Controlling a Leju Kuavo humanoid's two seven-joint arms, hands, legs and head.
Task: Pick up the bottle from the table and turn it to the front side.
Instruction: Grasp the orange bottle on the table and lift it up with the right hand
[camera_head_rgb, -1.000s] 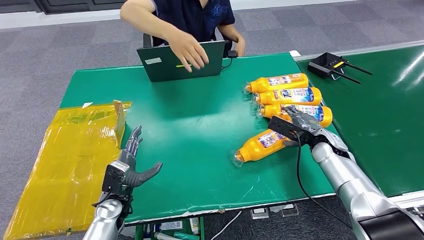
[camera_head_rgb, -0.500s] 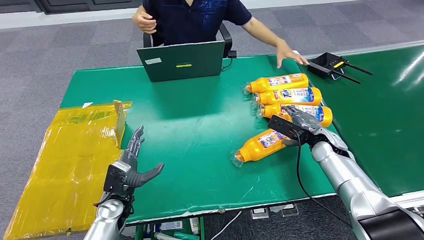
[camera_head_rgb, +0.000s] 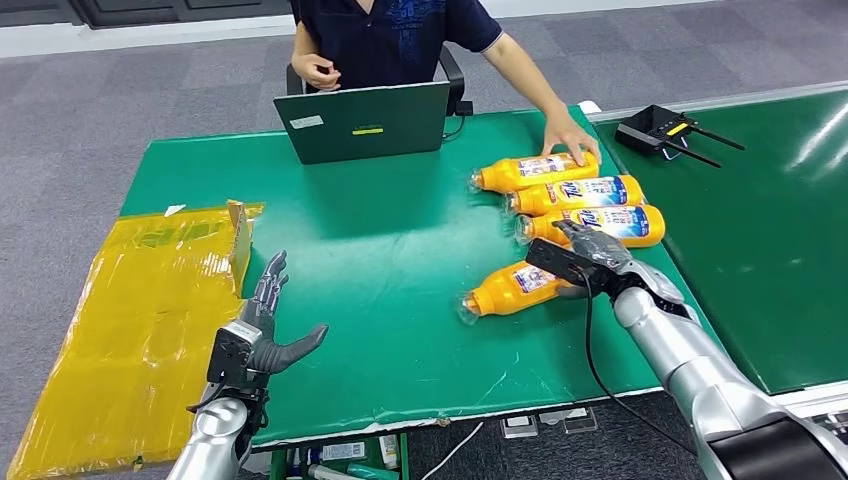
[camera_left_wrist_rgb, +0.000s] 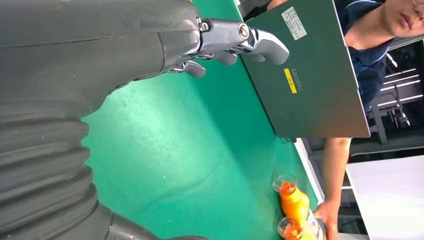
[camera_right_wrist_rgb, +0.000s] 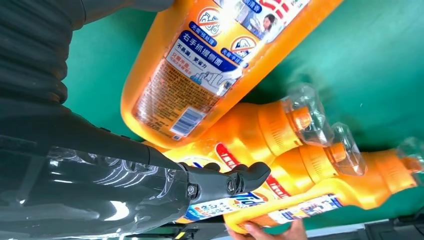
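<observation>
Right hand (camera_head_rgb: 590, 252): fingers open over orange bottle (camera_head_rgb: 513, 287), lying on bench (camera_head_rgb: 400, 260). Left hand (camera_head_rgb: 262, 325): fingers apart, holding nothing.

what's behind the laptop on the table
A seated person in a dark shirt is behind the open laptop, one arm reaching to the farthest orange bottle. The lid hides the keyboard, screen and the person's lap.

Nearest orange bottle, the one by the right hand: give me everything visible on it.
The nearest bottle is glossy orange plastic with a clear cap, lying on its side on the green table, cap toward the robot's left, apart from the other three. A printed label with a barcode faces up. The right hand is over its base end; contact unclear.
</observation>
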